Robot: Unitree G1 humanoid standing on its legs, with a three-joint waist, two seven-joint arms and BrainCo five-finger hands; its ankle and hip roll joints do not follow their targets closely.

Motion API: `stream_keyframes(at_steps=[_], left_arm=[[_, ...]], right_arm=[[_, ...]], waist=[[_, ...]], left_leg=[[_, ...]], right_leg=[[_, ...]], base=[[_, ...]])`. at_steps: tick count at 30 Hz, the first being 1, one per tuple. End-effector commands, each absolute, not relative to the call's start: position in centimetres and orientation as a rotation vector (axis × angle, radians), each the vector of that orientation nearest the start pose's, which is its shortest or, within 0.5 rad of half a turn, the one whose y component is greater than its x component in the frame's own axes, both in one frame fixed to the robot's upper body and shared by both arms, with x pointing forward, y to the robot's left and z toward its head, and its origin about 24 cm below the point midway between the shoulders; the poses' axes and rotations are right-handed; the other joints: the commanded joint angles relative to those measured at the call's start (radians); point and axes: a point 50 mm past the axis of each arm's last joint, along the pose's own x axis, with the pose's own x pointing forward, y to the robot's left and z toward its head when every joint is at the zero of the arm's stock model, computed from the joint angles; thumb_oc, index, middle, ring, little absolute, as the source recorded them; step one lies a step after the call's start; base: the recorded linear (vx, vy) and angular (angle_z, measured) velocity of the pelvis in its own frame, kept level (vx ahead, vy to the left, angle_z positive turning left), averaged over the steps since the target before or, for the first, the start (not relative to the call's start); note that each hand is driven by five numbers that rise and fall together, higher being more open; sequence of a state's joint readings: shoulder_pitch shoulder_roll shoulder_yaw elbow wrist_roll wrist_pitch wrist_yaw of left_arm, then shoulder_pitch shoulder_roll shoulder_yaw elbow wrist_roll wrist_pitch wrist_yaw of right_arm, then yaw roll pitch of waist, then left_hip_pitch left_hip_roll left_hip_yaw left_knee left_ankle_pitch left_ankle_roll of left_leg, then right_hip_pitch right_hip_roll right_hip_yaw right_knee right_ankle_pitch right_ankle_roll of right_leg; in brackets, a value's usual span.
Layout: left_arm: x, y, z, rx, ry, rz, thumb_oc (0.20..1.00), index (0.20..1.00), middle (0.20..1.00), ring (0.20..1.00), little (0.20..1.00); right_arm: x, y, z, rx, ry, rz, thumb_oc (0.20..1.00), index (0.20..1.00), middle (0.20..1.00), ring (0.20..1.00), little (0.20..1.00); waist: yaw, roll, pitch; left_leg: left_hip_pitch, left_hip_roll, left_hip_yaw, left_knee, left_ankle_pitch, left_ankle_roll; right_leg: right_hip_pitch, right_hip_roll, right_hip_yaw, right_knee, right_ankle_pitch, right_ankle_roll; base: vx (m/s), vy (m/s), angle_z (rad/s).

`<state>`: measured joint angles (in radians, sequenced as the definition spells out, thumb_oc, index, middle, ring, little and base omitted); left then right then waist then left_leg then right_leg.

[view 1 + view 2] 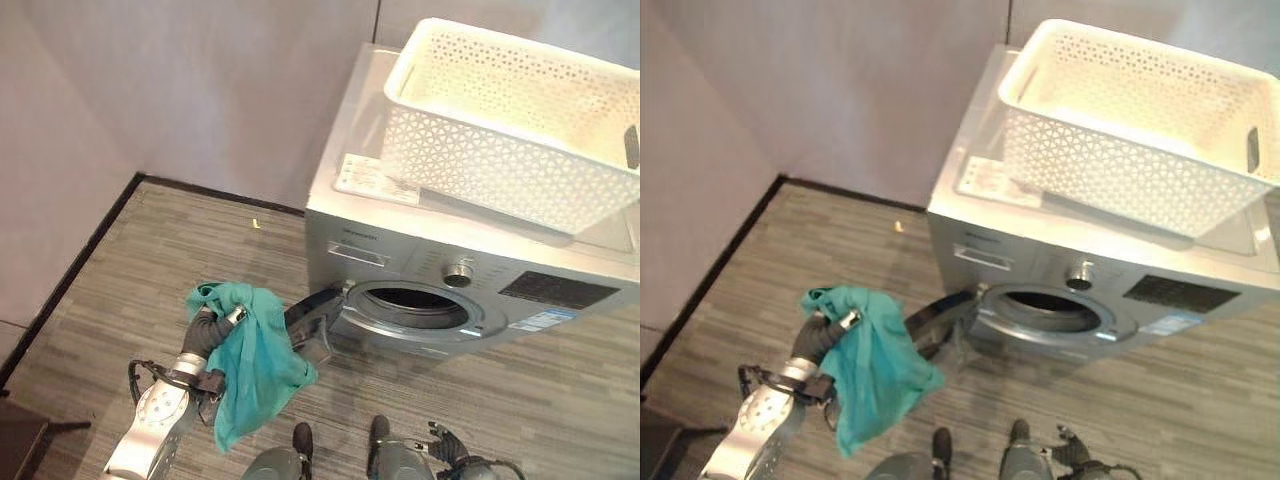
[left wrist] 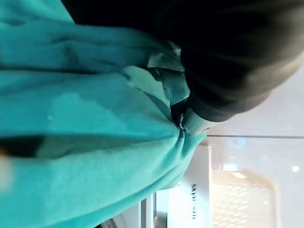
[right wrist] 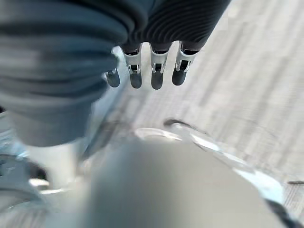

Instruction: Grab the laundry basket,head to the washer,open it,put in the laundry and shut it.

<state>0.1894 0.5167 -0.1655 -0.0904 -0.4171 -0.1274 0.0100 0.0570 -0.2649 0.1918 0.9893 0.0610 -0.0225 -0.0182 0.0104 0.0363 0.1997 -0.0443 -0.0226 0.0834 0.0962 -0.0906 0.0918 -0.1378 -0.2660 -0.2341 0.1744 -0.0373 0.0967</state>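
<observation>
On top of the washer (image 1: 420, 250), in the left eye view, sits the white laundry basket (image 1: 500, 120). The round door (image 1: 312, 325) hangs open at the washer's near left, and the drum hole is dark. Left of the door, the left robot hand (image 1: 210, 325) holds up a teal cloth (image 1: 255, 365), which hangs down soft and floppy over the striped floor (image 1: 130, 280).

From the right eye view, the cloth sits just beside the open door, not yet inside.

Up close in the left wrist view, the cloth (image 2: 85, 123) is bunched round the dark cover, so that robot hand looks clenched on it. It seems light and limp (it may snag on the door), so grabbing a fat bunch near the middle works best.

Down low in the right wrist view, the right robot hand (image 3: 152, 71) has straight fingers and holds nothing.
</observation>
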Motion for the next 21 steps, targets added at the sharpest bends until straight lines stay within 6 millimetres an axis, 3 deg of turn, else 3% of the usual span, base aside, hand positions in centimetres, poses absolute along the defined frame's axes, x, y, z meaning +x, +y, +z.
stream_keyframes(at_steps=[1,2,3,4,5,7,8,9,10,12,14,15,16,17,21], left_arm=[[20.9,20.9,6.8,0.082,-0.088,-0.172,0.2,0.2,0.2,0.2,0.2],[21.1,20.7,6.6,0.084,-0.083,-0.173,0.2,0.2,0.2,0.2,0.2],[21.2,20.6,6.6,0.092,-0.081,-0.177,0.2,0.2,0.2,0.2,0.2],[21.2,20.6,6.6,0.094,-0.084,-0.177,0.2,0.2,0.2,0.2,0.2],[21.5,20.3,6.6,0.102,-0.087,-0.19,0.2,0.2,0.2,0.2,0.2],[21.8,19.7,6.6,0.109,-0.096,-0.218,0.2,0.2,0.2,0.2,0.2],[22.0,19.1,6.6,0.102,-0.095,-0.241,0.2,0.2,0.2,0.2,0.2],[22.4,17.8,6.3,0.082,-0.092,-0.288,0.2,0.2,0.2,0.2,0.2],[22.5,17.8,6.3,0.081,-0.093,-0.289,0.2,0.2,0.2,0.2,0.2],[22.9,15.1,5.6,0.039,-0.066,-0.391,0.2,0.2,0.2,0.2,0.2],[23.0,14.2,5.3,0.025,-0.054,-0.424,0.2,0.2,0.2,0.2,0.2],[23.2,12.3,5.0,-0.016,-0.038,-0.49,0.2,0.2,0.2,0.2,0.2],[23.2,12.3,5.0,-0.016,-0.039,-0.49,0.2,0.2,0.2,0.2,0.2],[23.3,10.2,5.1,-0.058,-0.037,-0.561,0.2,0.2,0.2,0.2,0.2],[24.0,5.7,6.3,-0.172,-0.051,-0.675,0.2,0.2,0.2,0.2,0.2]], right_arm=[[11.2,-22.3,-15.0,-0.326,1.061,0.032,1.0,1.0,1.0,1.0,1.0],[11.5,-21.7,-15.3,-0.34,1.081,0.051,1.0,1.0,1.0,1.0,1.0],[11.6,-21.4,-15.3,-0.345,1.084,0.065,1.0,1.0,1.0,1.0,1.0],[11.8,-21.4,-15.3,-0.345,1.082,0.065,1.0,1.0,1.0,1.0,1.0],[11.7,-21.1,-15.5,-0.367,1.103,0.085,1.0,1.0,1.0,1.0,1.0],[11.3,-20.5,-15.9,-0.379,1.129,0.113,1.0,1.0,1.0,1.0,1.0],[10.9,-20.4,-16.0,-0.382,1.146,0.123,1.0,1.0,1.0,1.0,1.0],[10.3,-20.4,-16.3,-0.384,1.174,0.115,1.0,1.0,1.0,1.0,1.0],[10.3,-20.4,-16.3,-0.384,1.174,0.114,1.0,1.0,1.0,1.0,1.0],[9.5,-20.3,-16.6,-0.381,1.215,0.108,1.0,1.0,1.0,1.0,1.0],[9.3,-20.3,-16.7,-0.38,1.222,0.103,1.0,1.0,1.0,1.0,1.0],[9.0,-20.3,-16.8,-0.396,1.242,0.104,1.0,1.0,1.0,1.0,1.0],[9.0,-20.4,-16.8,-0.396,1.242,0.103,1.0,1.0,1.0,1.0,1.0],[9.0,-20.4,-16.8,-0.413,1.249,0.102,1.0,1.0,1.0,1.0,1.0],[10.3,-20.8,-16.4,-0.45,1.214,0.076,1.0,1.0,1.0,1.0,1.0]], waist=[[0.025,-0.006,-0.066],[0.04,-0.011,-0.075],[0.043,-0.014,-0.075],[0.042,-0.02,-0.068],[0.05,-0.025,-0.079],[0.056,-0.054,-0.093],[0.058,-0.063,-0.102],[0.051,-0.071,-0.109],[0.05,-0.071,-0.109],[0.035,-0.07,-0.114],[0.031,-0.069,-0.115],[0.022,-0.068,-0.113],[0.023,-0.067,-0.113],[0.015,-0.064,-0.107],[-0.011,-0.057,-0.05]], left_leg=[[-0.038,0.011,-0.038,-0.015,-0.062,-0.001],[-0.032,0.015,-0.028,-0.003,-0.087,-0.006],[-0.028,0.013,-0.022,0.002,-0.094,-0.005],[-0.035,0.006,-0.011,0.006,-0.082,0.0],[-0.022,0.007,-0.012,0.012,-0.111,-0.005],[-0.03,-0.019,0.001,0.018,-0.098,-0.004],[-0.029,-0.023,-0.006,0.018,-0.1,-0.009],[-0.032,-0.02,-0.011,0.018,-0.094,-0.024],[-0.032,-0.019,-0.012,0.018,-0.094,-0.024],[-0.034,0.005,-0.019,0.002,-0.076,-0.05],[-0.029,0.015,-0.021,-0.011,-0.068,-0.058],[-0.025,0.035,-0.017,-0.033,-0.053,-0.071],[-0.024,0.035,-0.018,-0.034,-0.053,-0.071],[-0.024,0.052,-0.017,-0.05,-0.039,-0.083],[-0.054,0.081,-0.013,-0.056,-0.013,-0.104]], right_leg=[[0.053,-0.064,-0.041,-0.051,0.081,0.049],[0.063,-0.109,-0.081,-0.087,0.139,0.082],[0.065,-0.122,-0.088,-0.093,0.166,0.092],[0.063,-0.129,-0.096,-0.1,0.181,0.085],[0.092,-0.126,-0.105,-0.123,0.17,0.103],[0.115,-0.146,-0.125,-0.16,0.231,0.122],[0.126,-0.143,-0.126,-0.172,0.232,0.128],[0.139,-0.135,-0.134,-0.175,0.226,0.132],[0.139,-0.134,-0.136,-0.176,0.226,0.132],[0.153,-0.111,-0.16,-0.186,0.196,0.125],[0.16,-0.1,-0.169,-0.192,0.185,0.121],[0.166,-0.081,-0.18,-0.203,0.154,0.113],[0.167,-0.08,-0.181,-0.203,0.154,0.112],[0.163,-0.063,-0.183,-0.204,0.122,0.1],[0.12,-0.038,-0.178,-0.189,0.079,0.079]], base=[[0.09,-0.142,-0.4],[0.03,-0.079,-0.27],[0.03,-0.079,-0.26],[0.05,-0.058,-0.26],[-0.03,-0.06,-0.24],[0.04,-0.106,-0.12],[0.08,-0.174,0.07],[0.05,-0.138,0.08],[0.03,-0.196,0.17],[0.02,-0.166,0.21],[0.02,-0.138,0.09],[0.02,-0.16,-0.04],[0.0,-0.191,-0.09],[-0.02,-0.131,-0.06],[-0.12,-0.124,-0.01]])
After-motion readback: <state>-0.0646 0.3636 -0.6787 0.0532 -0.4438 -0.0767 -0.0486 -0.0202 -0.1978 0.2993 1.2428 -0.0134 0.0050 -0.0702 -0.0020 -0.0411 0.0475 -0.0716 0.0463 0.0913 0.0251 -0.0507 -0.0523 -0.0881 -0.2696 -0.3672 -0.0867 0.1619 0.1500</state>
